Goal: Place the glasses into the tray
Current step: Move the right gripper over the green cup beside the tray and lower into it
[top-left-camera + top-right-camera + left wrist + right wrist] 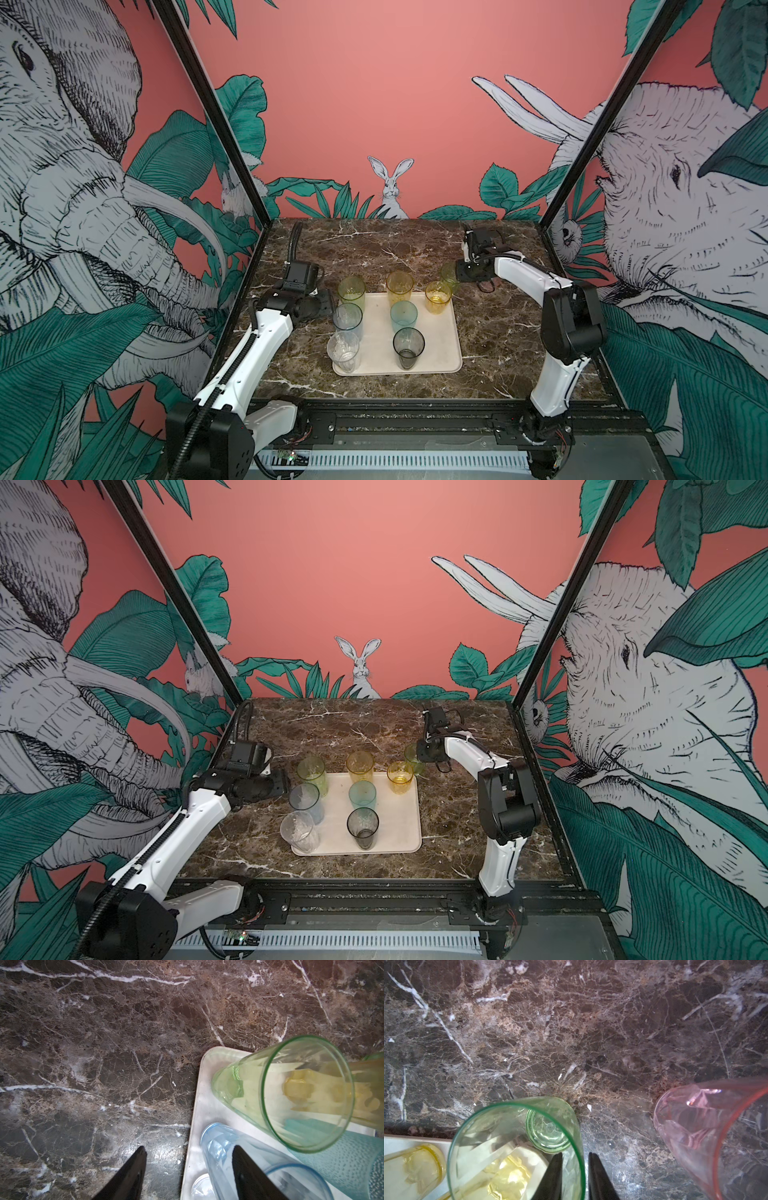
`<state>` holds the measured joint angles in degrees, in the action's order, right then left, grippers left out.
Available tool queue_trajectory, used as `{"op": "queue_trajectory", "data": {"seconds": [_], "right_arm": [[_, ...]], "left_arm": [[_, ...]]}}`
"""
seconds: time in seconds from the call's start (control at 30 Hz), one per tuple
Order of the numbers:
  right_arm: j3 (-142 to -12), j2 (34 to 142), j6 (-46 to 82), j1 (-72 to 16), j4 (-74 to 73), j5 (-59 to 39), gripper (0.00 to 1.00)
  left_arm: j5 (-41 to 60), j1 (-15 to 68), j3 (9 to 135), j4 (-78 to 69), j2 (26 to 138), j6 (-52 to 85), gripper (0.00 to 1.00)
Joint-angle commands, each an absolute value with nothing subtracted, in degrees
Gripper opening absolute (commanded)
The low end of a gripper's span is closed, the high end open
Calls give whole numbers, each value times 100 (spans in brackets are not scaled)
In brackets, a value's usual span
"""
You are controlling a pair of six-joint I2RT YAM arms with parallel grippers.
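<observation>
Black fingers are seen spread wide on the left hand (189, 1148), and nothing is held between them. In the left wrist view one finger is set over the dark marble table (83, 1064) and the other over the pale blue tumbler (218, 1147). In both top views the left hand is found just beside the left rim of the cream tray (440, 345), which is laid flat near the middle of the table.

Seven tumblers are stood upright in the tray. Along its left side a tall yellow-green tumbler (351, 293) is placed at the far corner, the pale blue tumbler nearer, and a clear tumbler (343, 351) at the near corner. In the middle a tall amber tumbler (400, 286) is set at the far edge, a frosted teal tumbler (403, 314) before it, and a smoky grey tumbler (409, 348) nearest. A short amber tumbler (437, 297) is stood at the far right corner.

Just beyond that corner, on the table and outside the tray, a short green tumbler (449, 272) is stood. The right hand (575, 1154) is set over its rim, with one finger inside the wall and the other outside, and only a narrow gap is left between them. The wall is not yet pinched. A pink tumbler (695, 1126) is shown in the right wrist view on the table, apart from the short green tumbler and outside the tray.
</observation>
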<state>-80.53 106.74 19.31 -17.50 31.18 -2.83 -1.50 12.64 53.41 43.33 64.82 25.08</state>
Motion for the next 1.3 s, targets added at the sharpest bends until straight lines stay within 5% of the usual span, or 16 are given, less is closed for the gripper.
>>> {"op": "queue_trajectory", "data": {"seconds": [0.0,0.47,1.27], "right_arm": [[-8157,10724,1942,-1718,3060,-281,20],[-8146,10675,1870,-1712,3121,-154,0],[-7675,9220,1804,-1710,3398,402,0]], "left_arm": [[-149,1233,5315,4312,6393,2587,67],[-166,1231,5198,4274,6371,2591,67],[-202,1231,5173,4268,6358,2569,67]]}}
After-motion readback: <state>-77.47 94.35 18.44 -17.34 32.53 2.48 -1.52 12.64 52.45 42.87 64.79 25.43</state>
